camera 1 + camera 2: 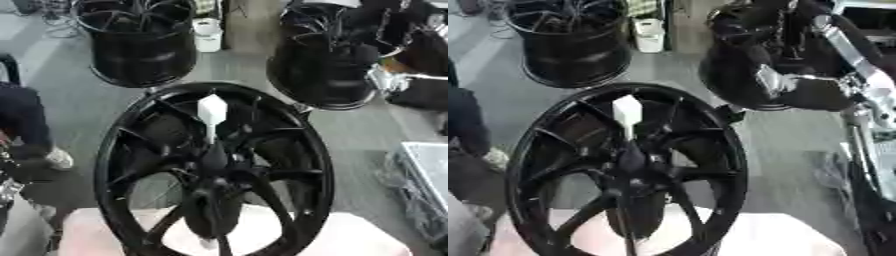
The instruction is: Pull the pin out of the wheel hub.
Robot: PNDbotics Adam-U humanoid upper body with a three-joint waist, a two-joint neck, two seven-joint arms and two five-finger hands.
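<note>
White pin [212, 114] upright in black wheel hub [214, 165]; right hand [820, 92] apart at upper right, finger state unclear.

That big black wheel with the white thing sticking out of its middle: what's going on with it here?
A large black spoked alloy wheel lies flat in front of the robot, with a white pin standing upright in its hub. Nothing is gripping the pin. The robot's right arm shows at the upper right of the right eye view, well away from the wheel; its robot hand cannot be made out. Two more black wheels stand behind.
</note>
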